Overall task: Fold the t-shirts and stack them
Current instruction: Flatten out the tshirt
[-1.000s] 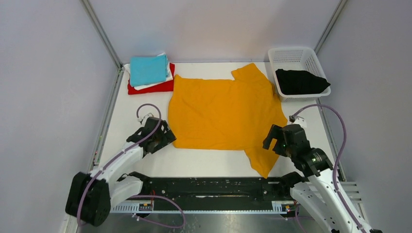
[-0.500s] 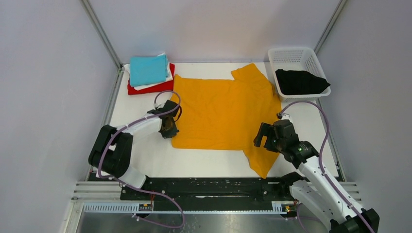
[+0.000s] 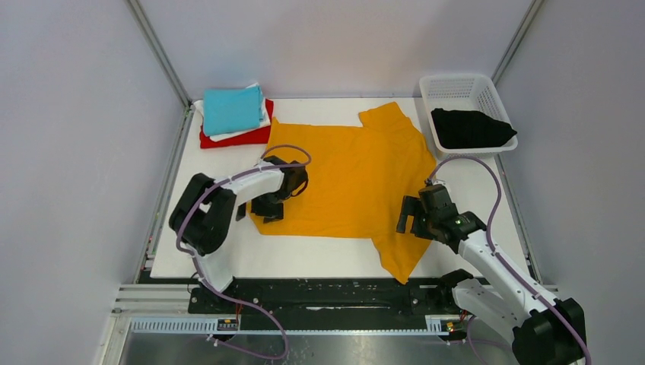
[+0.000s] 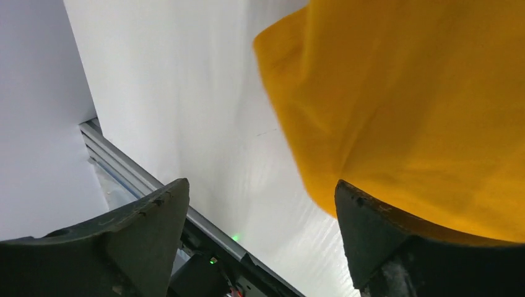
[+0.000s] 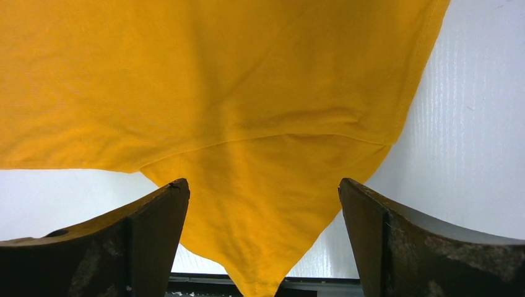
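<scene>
**A:** Orange-yellow t-shirt (image 3: 350, 179) lies spread flat across the middle of the table (image 3: 213, 251), hem to the left and sleeves to the right. What could go wrong from here?

**B:** On the left, the left gripper (image 3: 268, 208) stands at the near hem corner (image 4: 328, 179) with its jaws well apart. If it closes where it is, I judge it may catch only the very edge, or nothing at all, and the corner would slip out on the lift. On the right, the right gripper (image 3: 411, 217) hangs over the near sleeve (image 3: 399, 255), jaws spread wide. A pinch there could take the sleeve alone and drag the body into creases.

**A:** And how does the cloth sit against the fingers?

**B:** In the left wrist view, bare table fills most of the gap. The corner reaches one finger (image 4: 377, 241), though whether it touches I cannot tell. In the right wrist view, the sleeve's point runs down between both fingers (image 5: 142, 235), lying beneath them and not held.
</scene>
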`<state>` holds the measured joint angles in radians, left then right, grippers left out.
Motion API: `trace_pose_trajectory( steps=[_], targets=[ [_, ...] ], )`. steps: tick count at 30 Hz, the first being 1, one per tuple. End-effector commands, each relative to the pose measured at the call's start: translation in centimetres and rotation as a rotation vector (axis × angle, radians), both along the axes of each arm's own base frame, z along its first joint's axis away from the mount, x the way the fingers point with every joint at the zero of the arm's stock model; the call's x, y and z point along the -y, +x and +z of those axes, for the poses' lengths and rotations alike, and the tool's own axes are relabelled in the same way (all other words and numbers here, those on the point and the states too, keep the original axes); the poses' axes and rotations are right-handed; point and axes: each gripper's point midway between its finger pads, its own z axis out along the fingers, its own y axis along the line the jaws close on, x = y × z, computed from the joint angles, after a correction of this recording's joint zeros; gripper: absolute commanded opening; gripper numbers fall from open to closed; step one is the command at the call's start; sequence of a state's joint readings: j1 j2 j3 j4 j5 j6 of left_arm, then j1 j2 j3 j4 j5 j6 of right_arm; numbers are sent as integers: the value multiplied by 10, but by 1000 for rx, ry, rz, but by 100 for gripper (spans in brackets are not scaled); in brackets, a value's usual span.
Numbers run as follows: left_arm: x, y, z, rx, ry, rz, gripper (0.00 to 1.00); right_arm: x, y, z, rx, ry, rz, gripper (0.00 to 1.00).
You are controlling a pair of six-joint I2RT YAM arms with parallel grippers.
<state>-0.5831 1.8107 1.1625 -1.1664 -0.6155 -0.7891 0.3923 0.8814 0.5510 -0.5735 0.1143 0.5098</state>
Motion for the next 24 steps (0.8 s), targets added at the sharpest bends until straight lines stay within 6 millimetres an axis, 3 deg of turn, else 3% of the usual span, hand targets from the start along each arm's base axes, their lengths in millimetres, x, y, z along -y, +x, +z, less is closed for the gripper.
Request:
trace_pose_trajectory(
  steps=[1, 4, 7, 11, 16, 19, 24],
  targets=[
    [3, 7, 40, 183, -123, -4, 98, 3, 5, 2, 18, -31, 20, 100],
    [32, 22, 50, 347, -384, -16, 99, 0, 5, 4, 24, -20, 39, 99],
    [45, 34, 52, 462, -606, 26, 99, -1, 7, 9, 57, -10, 47, 99],
    [23, 25, 36, 554, -774, 215, 99, -10, 12, 16, 103, 47, 50, 99],
    [-19, 5, 22, 697, -739, 371, 99, -25, 15, 16, 94, 119, 66, 99],
    [-26, 5, 18, 759, -806, 441, 98, -27, 14, 13, 78, 125, 66, 99],
    [-29, -6, 1, 711, -798, 475, 74, -21, 17, 11, 82, 100, 43, 100]
  ],
)
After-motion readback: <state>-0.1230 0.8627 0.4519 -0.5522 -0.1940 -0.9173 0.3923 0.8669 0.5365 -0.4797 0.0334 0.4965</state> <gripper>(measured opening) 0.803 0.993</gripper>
